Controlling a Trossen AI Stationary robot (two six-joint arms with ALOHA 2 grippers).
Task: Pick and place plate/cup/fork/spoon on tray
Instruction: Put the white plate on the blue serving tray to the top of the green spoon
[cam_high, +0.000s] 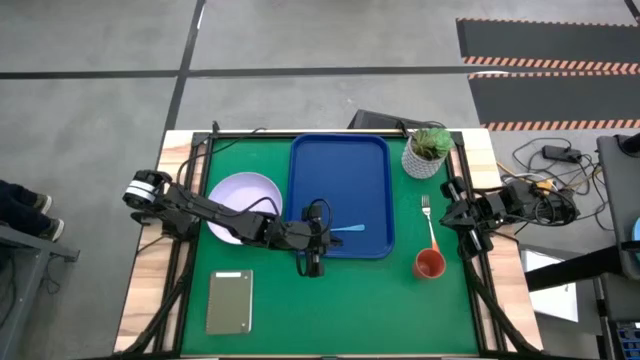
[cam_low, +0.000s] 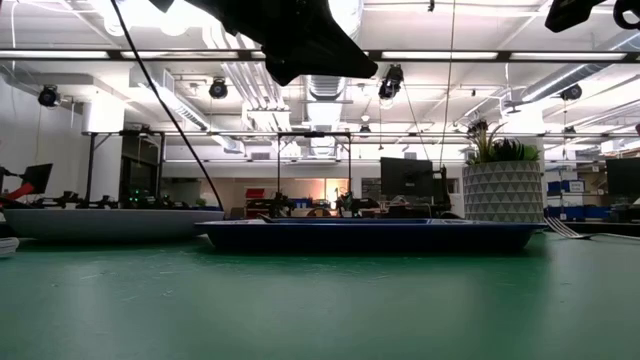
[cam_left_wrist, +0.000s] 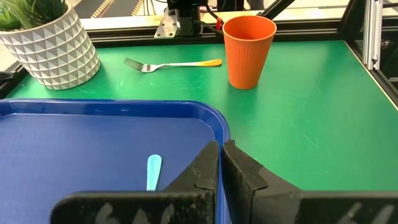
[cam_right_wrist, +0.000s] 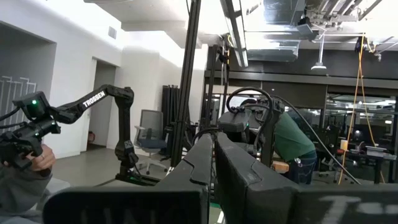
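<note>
Left gripper (cam_high: 313, 262) fingers closed, empty, over near rim of dark blue rectangular plastic tray (cam_high: 340, 160); blue-handled spoon (cam_high: 345, 229) on it. Right gripper (cam_high: 462, 222) closed, parked at bench edge. Risk: descending snags rim, shifts tray.

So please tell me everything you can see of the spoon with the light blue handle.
The slim spoon with the light blue handle lies flat inside the large dark blue plastic tray, near its front edge. Only the handle shows; the bowl end is hidden under the left gripper, whose fingers are shut. Nothing else on the tray touches it.
</note>
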